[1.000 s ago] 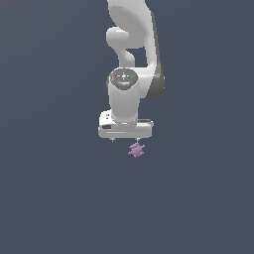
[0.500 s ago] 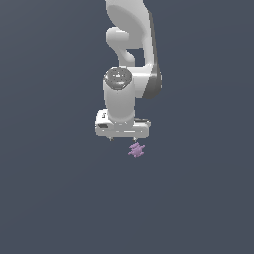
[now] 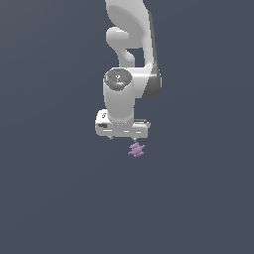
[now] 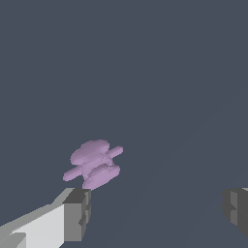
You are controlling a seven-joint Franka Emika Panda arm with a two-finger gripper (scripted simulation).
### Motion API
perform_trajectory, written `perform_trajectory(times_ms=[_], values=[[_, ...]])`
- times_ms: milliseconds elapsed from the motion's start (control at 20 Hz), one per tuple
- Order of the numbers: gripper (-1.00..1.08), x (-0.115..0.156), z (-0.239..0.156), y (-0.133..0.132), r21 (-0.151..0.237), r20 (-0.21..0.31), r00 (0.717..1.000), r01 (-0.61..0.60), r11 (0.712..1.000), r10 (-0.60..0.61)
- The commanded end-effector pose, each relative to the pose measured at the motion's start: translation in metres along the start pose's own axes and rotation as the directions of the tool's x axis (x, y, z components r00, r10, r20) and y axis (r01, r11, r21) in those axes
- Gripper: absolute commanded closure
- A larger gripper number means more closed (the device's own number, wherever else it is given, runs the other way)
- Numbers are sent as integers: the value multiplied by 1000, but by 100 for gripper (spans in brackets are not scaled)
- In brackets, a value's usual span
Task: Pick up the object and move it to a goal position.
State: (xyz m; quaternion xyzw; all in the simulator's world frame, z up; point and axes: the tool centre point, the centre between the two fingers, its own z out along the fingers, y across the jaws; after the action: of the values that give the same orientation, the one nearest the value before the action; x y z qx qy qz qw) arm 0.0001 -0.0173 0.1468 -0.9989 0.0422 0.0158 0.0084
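The object (image 3: 136, 149) is a tiny light-purple spiky lump lying on the dark grey floor. In the exterior view my white gripper (image 3: 123, 139) hangs just above it and slightly to the exterior view's left. In the wrist view the object (image 4: 94, 164) lies close to one grey fingertip (image 4: 77, 213), just outside the gap and not between the fingers. The other fingertip (image 4: 237, 208) is far across. The gripper (image 4: 157, 210) is open wide and holds nothing.
The white arm (image 3: 131, 44) rises behind the gripper to the top of the exterior view. The plain dark grey floor (image 3: 59, 198) fills everything else in view.
The wrist and hand have shifted slightly toward the exterior view's left. The object has not moved and the fingers stay open.
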Motion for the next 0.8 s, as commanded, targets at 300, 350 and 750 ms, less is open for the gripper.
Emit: perform_trajectory(times_ms=[300,350,750], values=[[-92,-1,6,-7,1,-2,994,-105,994,105],[-92,-1,7,-8,1,-2,992,-123,992,123],[-92,-2,16,-19,2,-5,953,-303,953,303]])
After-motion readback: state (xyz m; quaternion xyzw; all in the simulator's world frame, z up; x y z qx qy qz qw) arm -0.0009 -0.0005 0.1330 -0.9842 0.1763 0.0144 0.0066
